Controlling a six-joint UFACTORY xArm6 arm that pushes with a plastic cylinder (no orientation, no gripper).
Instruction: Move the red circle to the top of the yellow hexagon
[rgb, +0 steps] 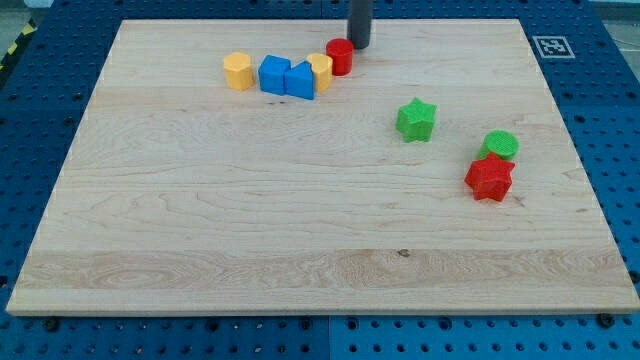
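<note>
The red circle (339, 57) sits near the view's top, touching the right side of a yellow block (321, 71). My tip (358, 46) stands just right of and slightly above the red circle, very close to it or touching it. The yellow hexagon (238, 71) sits at the left end of the row, left of a blue cube (274, 75). A second blue block (300, 80) lies between the blue cube and the yellow block beside the red circle.
A green star (416, 119) lies right of centre. A green circle (499, 146) and a red star (489, 178) sit together at the view's right. The wooden board (300, 230) rests on a blue pegboard table.
</note>
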